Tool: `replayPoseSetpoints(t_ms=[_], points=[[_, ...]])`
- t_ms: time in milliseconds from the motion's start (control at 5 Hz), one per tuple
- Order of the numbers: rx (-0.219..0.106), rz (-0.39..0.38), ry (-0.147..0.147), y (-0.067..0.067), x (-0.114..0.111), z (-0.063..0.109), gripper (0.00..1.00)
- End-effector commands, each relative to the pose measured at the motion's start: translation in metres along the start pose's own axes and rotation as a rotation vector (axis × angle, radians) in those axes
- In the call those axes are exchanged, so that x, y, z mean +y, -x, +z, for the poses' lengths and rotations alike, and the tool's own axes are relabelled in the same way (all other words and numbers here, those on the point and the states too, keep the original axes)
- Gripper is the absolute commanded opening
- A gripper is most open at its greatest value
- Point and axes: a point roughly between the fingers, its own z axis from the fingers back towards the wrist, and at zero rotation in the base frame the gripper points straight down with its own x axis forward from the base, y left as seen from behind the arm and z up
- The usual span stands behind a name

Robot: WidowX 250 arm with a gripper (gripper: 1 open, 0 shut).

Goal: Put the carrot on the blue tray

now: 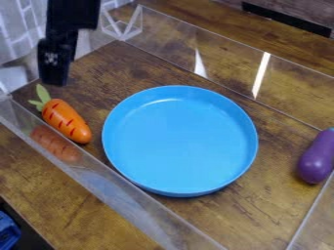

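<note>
The carrot (62, 117) is small, orange and green-topped, and lies on the wooden table at the left, just left of the blue tray (179, 139). The tray is a large round plate with nothing on it. My gripper (54, 76) hangs in the upper left, pointing down, a little behind and above the carrot's leafy end. It is open, holds nothing, and is apart from the carrot.
A purple eggplant toy (315, 156) lies at the right edge. Clear plastic walls (92, 181) fence the wooden table along the front left and the back. A grey tiled wall (20, 29) stands behind the gripper.
</note>
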Motion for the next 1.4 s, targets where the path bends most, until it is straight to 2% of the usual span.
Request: replayPoseSetpoints(t_ms=[0,400,600,800,1200], points=[[-0.017,-0.006,-0.040,0.005,0.009,-0.016,1.00],[-0.018,-0.001,-0.068,0.002,0.021,-0.066,1.00],[-0.024,0.021,-0.073,-0.001,0.030,-0.076,1.00],[-0.044,0.041,-0.075,0.000,0.038,-0.077,1.00],[-0.066,0.111,-0.062,0.001,0.032,-0.077,1.00]])
